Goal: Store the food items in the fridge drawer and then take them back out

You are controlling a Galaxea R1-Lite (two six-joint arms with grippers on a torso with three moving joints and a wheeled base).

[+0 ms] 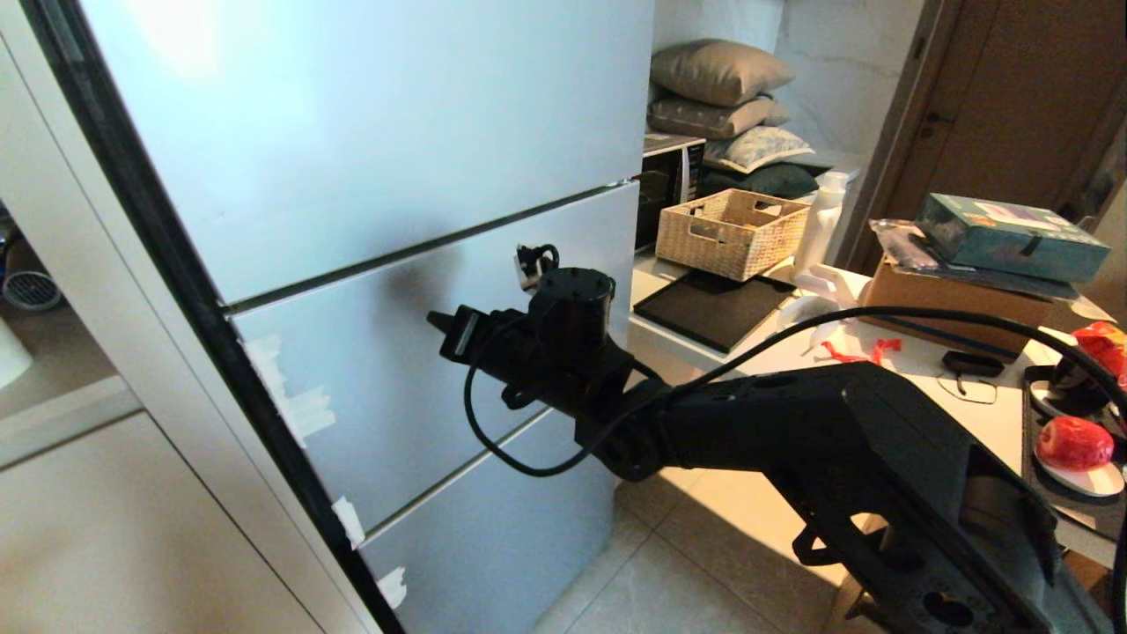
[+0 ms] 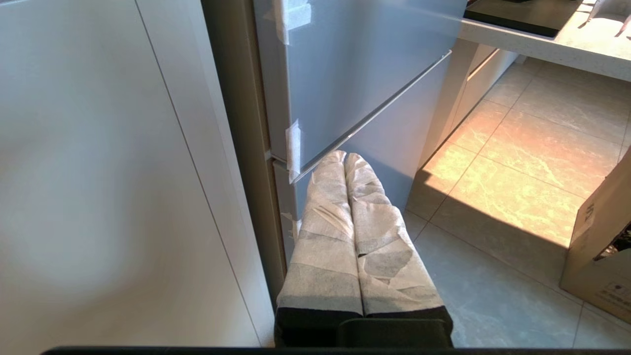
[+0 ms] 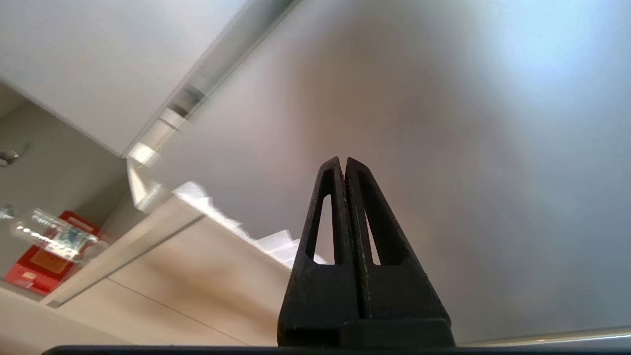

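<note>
Fridge (image 1: pixel 370 132): pale blue-grey, tall, three door fronts stacked, all closed; scraps of white tape (image 1: pixel 290 401) along its left edge. The fridge drawer is hidden behind the closed fronts.

Right gripper (image 1: pixel 438 322): black, at the end of the right arm (image 1: pixel 792 431), which reaches in from the lower right of the head view. It points at the middle door front (image 1: pixel 396 352), close before it; contact cannot be told. Fingers (image 3: pixel 340 207) pressed together, grasping nothing.

Left gripper (image 2: pixel 345 159): seen only in the left wrist view, low down before the bottom fronts of the fridge and above the tiled floor (image 2: pixel 498 207). Fingers (image 2: pixel 325 217) wrapped in white tape, clenched together, empty.

Food items: one round red fruit (image 1: pixel 1074 440) on a white plate (image 1: pixel 1092 480), on the dark tray (image 1: pixel 1032 423) at the right edge of the head view, well apart from the fridge. Something else red (image 1: pixel 1105 343) shows behind it; whether it is fruit cannot be told.

Counter (image 1: pixel 924 370): white, to the right of the fridge. It bears a wicker basket (image 1: pixel 731 231), a black mat (image 1: pixel 713 308), a white bottle (image 1: pixel 823 220), and a brown cardboard box (image 1: pixel 960 304) with a teal box (image 1: pixel 1012 236) on top.

Pillows (image 1: pixel 722 97): stacked beyond the basket, above a microwave (image 1: pixel 671 176).
</note>
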